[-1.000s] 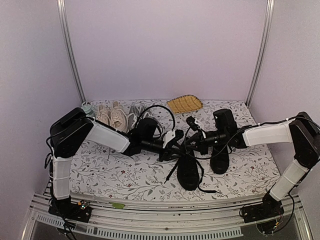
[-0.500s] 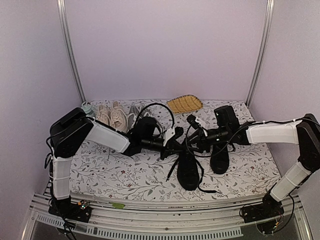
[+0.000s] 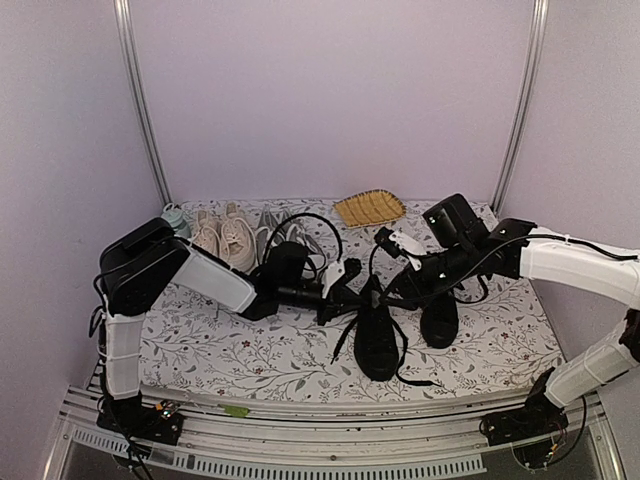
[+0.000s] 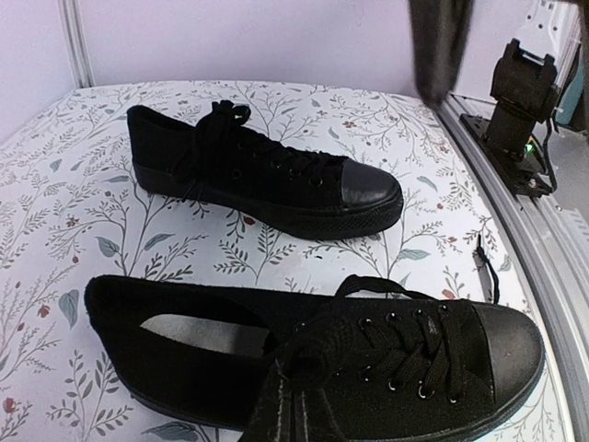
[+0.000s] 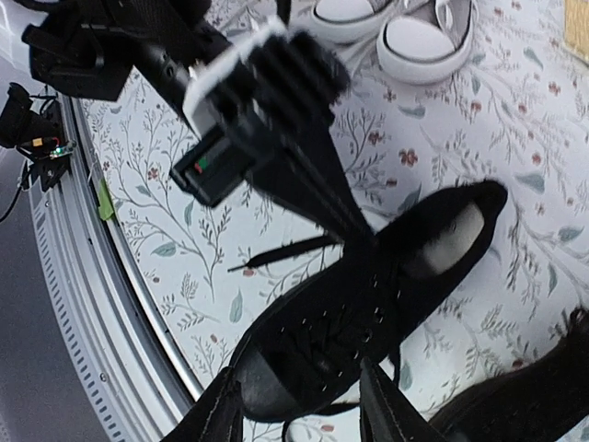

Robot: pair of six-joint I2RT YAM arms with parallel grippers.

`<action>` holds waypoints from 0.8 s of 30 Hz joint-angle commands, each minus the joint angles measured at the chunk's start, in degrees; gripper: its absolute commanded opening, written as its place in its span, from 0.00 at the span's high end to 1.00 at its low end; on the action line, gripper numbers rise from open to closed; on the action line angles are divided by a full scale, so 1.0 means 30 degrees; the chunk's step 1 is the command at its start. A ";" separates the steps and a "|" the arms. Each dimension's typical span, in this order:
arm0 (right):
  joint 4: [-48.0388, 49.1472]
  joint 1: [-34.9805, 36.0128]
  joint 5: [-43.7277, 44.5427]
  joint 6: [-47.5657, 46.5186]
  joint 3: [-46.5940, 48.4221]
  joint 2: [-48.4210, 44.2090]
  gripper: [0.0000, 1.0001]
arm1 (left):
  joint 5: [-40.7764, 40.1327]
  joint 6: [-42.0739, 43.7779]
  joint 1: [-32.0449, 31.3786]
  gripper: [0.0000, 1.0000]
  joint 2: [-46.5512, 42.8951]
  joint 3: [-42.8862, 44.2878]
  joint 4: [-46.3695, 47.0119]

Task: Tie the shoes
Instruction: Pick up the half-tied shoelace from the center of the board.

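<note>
Shoes (image 3: 378,340): lace (image 4: 278,401) newly clamped by left end effector (image 3: 352,290)

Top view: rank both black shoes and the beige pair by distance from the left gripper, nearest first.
1. Left black shoe: just in front of the left gripper, which pinches its lace.
2. Right black shoe: off to the right.
3. Beige pair: back left of the table.

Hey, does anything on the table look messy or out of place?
The nearer black shoe is untied: one lace end lies loose across the cloth, and the left gripper pinches its laces upward. Nothing looks spilled or damaged.
</note>
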 commanded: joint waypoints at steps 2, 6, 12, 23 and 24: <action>-0.4216 0.1489 0.2478 0.4737 -0.1714 0.0048 0.56 | -0.0632 -0.0687 -0.0224 1.00 -0.0185 -0.0679 0.1437; -0.5306 0.3174 0.2620 0.5556 -0.2058 0.1944 0.56 | -0.0819 -0.0851 -0.0291 1.00 -0.0395 -0.0886 0.1479; -0.5950 0.4202 0.3255 0.5628 -0.2213 0.3760 0.55 | -0.1034 -0.0856 -0.0354 1.00 -0.0777 -0.1510 0.1626; -0.5254 0.5545 0.3655 0.5964 -0.3368 0.5995 0.57 | -0.1238 -0.0543 -0.0363 1.00 -0.1032 -0.1626 0.1503; -0.5313 0.5577 0.3678 0.5990 -0.3333 0.6166 0.61 | -0.1238 -0.0493 -0.0365 1.00 -0.1034 -0.1620 0.1467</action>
